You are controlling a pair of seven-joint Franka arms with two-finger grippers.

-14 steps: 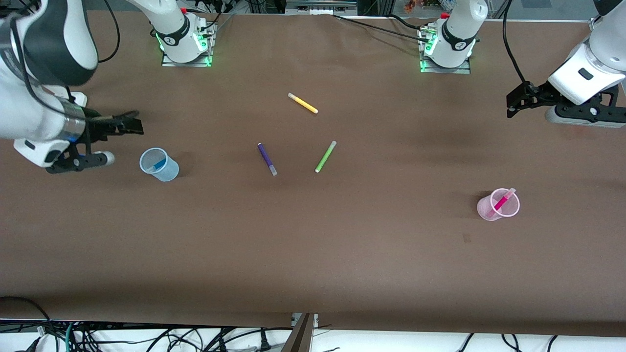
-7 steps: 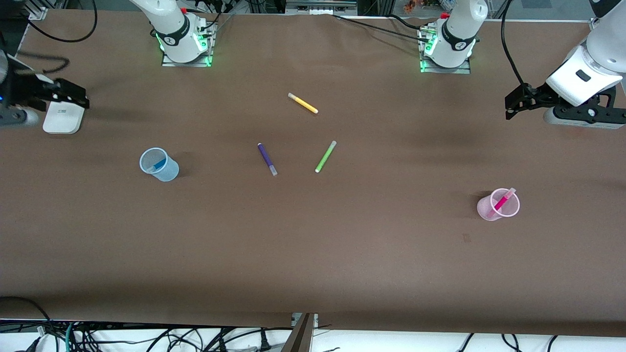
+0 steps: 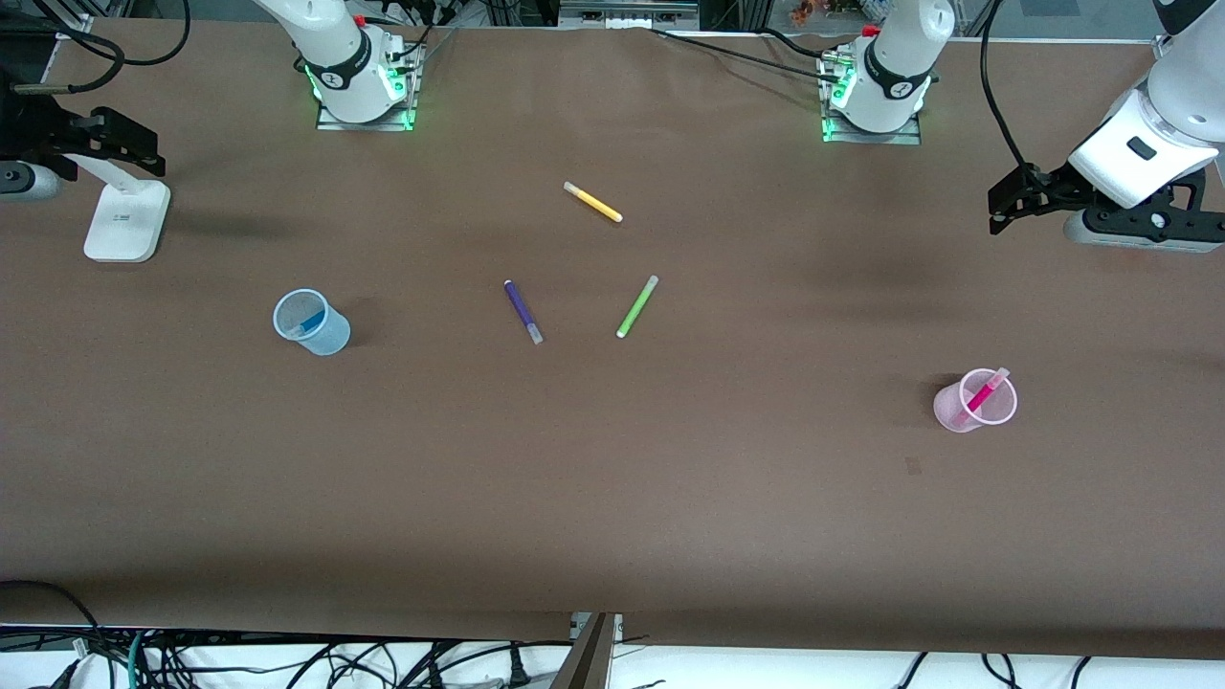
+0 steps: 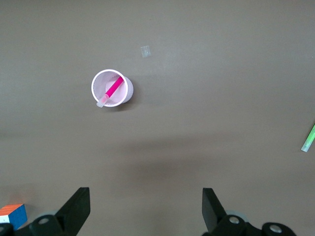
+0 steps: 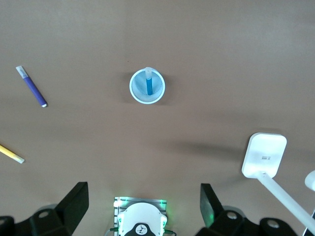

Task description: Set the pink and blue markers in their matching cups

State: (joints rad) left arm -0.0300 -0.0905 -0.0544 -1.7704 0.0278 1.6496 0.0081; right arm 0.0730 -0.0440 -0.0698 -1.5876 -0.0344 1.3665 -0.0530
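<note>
The pale blue cup (image 3: 312, 323) stands upright toward the right arm's end of the table, with the blue marker (image 3: 306, 322) leaning inside it. Both show in the right wrist view: the cup (image 5: 147, 87) and the marker (image 5: 148, 84). The pale pink cup (image 3: 975, 401) stands toward the left arm's end with the pink marker (image 3: 982, 391) inside, its cap over the rim. The left wrist view shows that cup (image 4: 112, 89) and marker (image 4: 114, 87). My right gripper (image 3: 134, 153) is open and empty, high over its table end. My left gripper (image 3: 997, 211) is open and empty, high over its table end.
A dark purple pen (image 3: 523, 311), a lime green pen (image 3: 636, 306) and a yellow pen (image 3: 592, 202) lie mid-table. A white stand (image 3: 124, 218) sits under the right gripper. A small coloured cube (image 4: 12, 216) shows beside the left gripper.
My right arm has drawn back from beside the blue cup, toward its table end and away from the front camera. The left arm has barely moved. Cups and pens are unmoved.
</note>
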